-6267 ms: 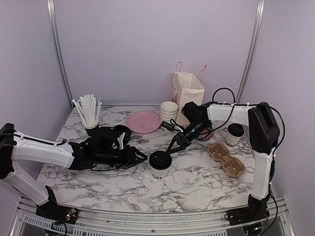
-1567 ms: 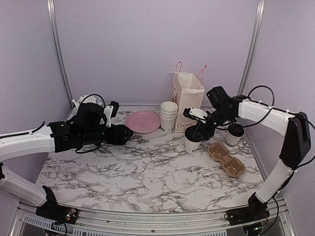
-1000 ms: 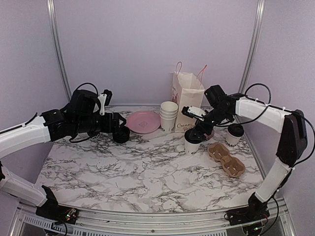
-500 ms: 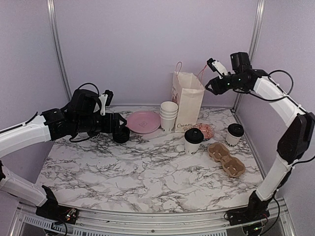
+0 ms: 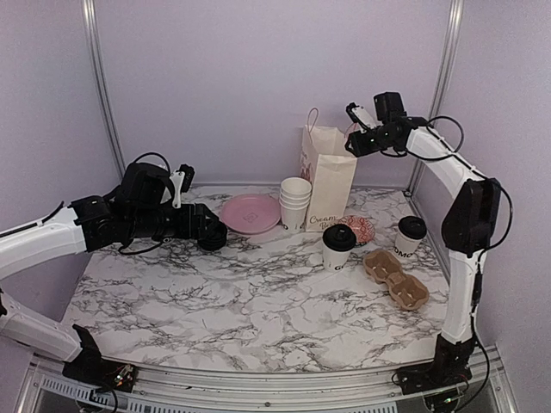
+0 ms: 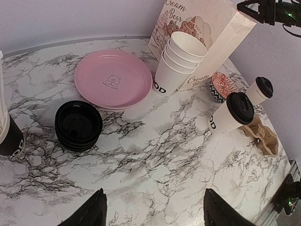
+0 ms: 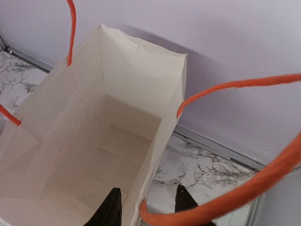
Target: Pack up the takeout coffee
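Observation:
Two takeout coffee cups, white with black dome lids, stand on the marble table: one in front of the paper bag [image 5: 337, 248] [image 6: 230, 114], one at the right [image 5: 410, 237] [image 6: 259, 91]. The white paper bag [image 5: 328, 176] [image 7: 103, 141] with orange handles stands open and empty. My right gripper [image 5: 351, 144] [image 7: 149, 207] is open at the bag's top right rim, its jaws either side of the wall and the handle's base. My left gripper [image 5: 203, 225] [image 6: 155, 214] is open and empty, above the table at the left.
A brown cardboard cup carrier [image 5: 396, 278] [image 6: 263, 136] lies at the right. A pink plate [image 5: 250, 212], stacked lidless cups [image 5: 295, 202], a stack of black lids [image 6: 78, 125], a red-patterned item [image 5: 360, 229] and the black straw cup [image 6: 7, 136] are also on the table.
My right gripper let go of the coffee cup in front of the bag, rose, and moved over to the bag's top rim. My left arm drew back to the left.

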